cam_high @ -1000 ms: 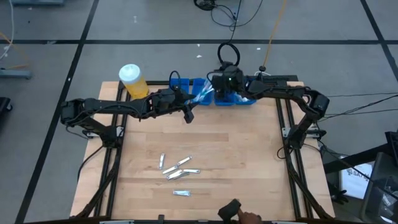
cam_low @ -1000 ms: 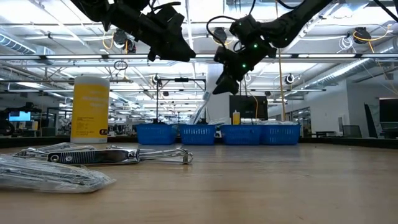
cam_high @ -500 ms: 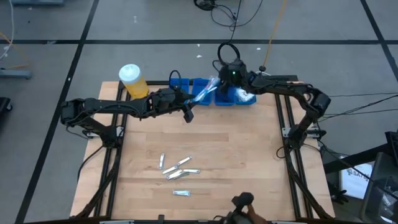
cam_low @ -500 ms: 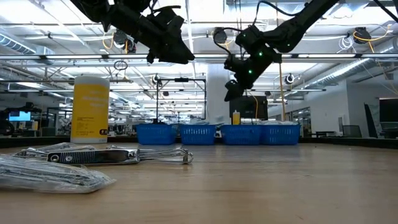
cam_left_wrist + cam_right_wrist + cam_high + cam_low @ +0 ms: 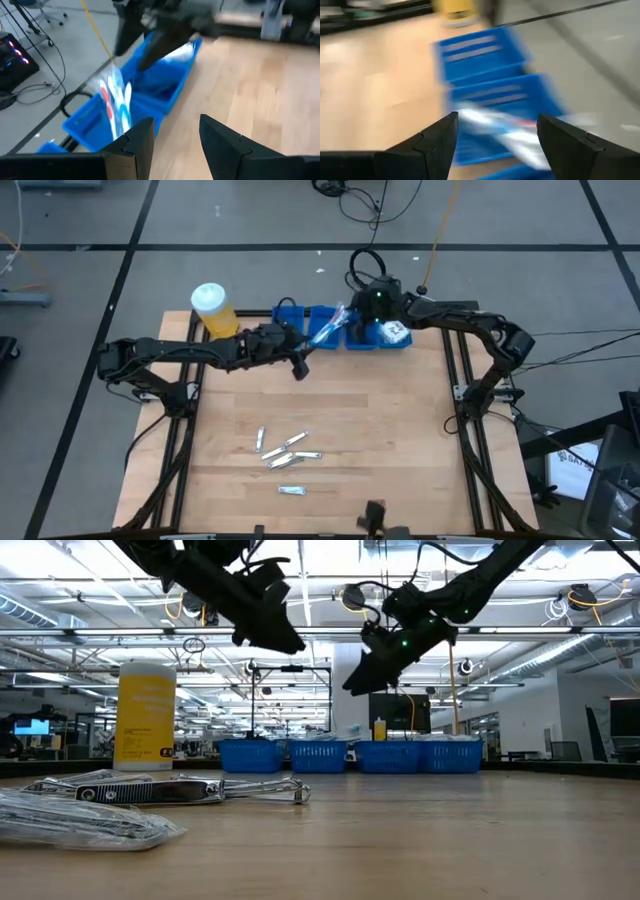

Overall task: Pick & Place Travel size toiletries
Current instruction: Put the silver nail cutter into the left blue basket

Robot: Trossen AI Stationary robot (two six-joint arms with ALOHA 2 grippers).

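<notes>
A clear-wrapped toothbrush packet (image 5: 328,328) (image 5: 495,122) (image 5: 117,102) lies slanted across the blue compartment tray (image 5: 290,313) at the table's far edge. Another white packet (image 5: 392,332) sits in the tray's right end. My right gripper (image 5: 355,315) (image 5: 495,135) hovers open above the tray, with the packet below the gap between its fingers. My left gripper (image 5: 299,367) (image 5: 177,135) hangs open in the air just near of the tray. Several silver-white sachets and packets (image 5: 285,448) lie loose on the wood toward the near edge, with one (image 5: 292,491) apart from them.
The yellow white-capped jar (image 5: 212,310) stands at the far left, beside the tray. In the low view, metal clippers (image 5: 180,790) and a wrapped packet (image 5: 80,820) lie close to the camera. Bare wood spans the table's middle and right. Something dark (image 5: 375,515) shows at the near edge.
The packet hung below my right gripper a second ago and has dropped onto the blue tray. That gripper has let go, sunk a little and stayed over the tray. My left gripper has kept almost still.
</notes>
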